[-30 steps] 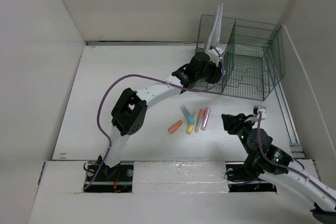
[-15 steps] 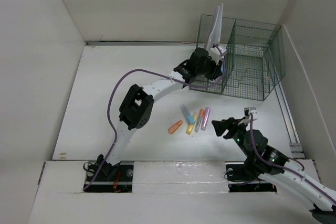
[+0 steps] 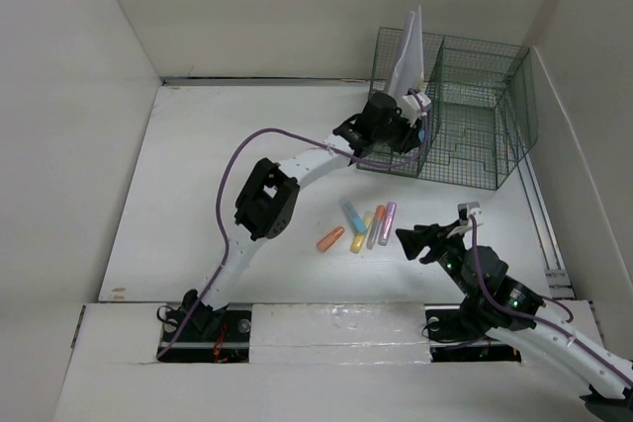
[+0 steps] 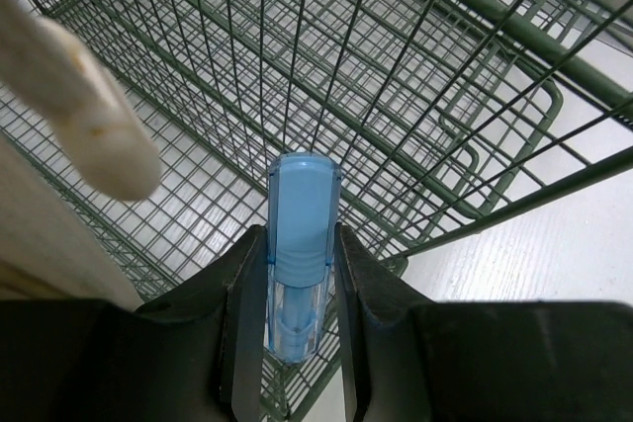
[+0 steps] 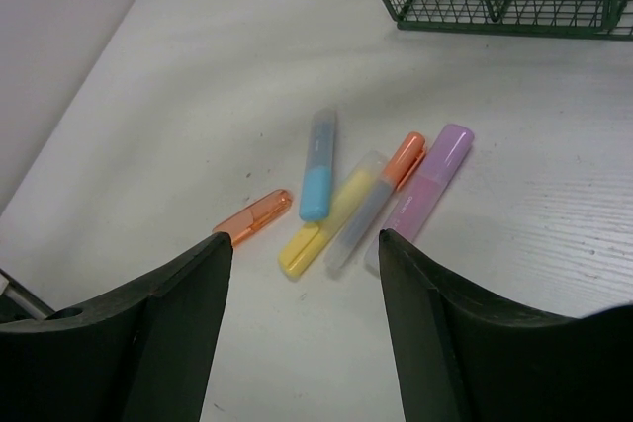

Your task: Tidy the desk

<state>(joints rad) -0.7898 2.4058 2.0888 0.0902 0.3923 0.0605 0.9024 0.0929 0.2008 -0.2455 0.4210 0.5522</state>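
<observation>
Plain white walls (image 3: 297, 7) enclose three sides (soft even light)

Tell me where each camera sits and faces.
Top external: above and behind, looking down on desk and both arms.
Left wrist: on left gripper, facing into green rack, clamping a blue highlighter.
Right wrist: on right gripper, open, looking down at loose highlighters.
Shared: top and right wrist show those highlighters.

Matt desk (image 3: 198, 175), wire rack (image 3: 477, 150), glossy plastic highlighters (image 5: 430, 180)
</observation>
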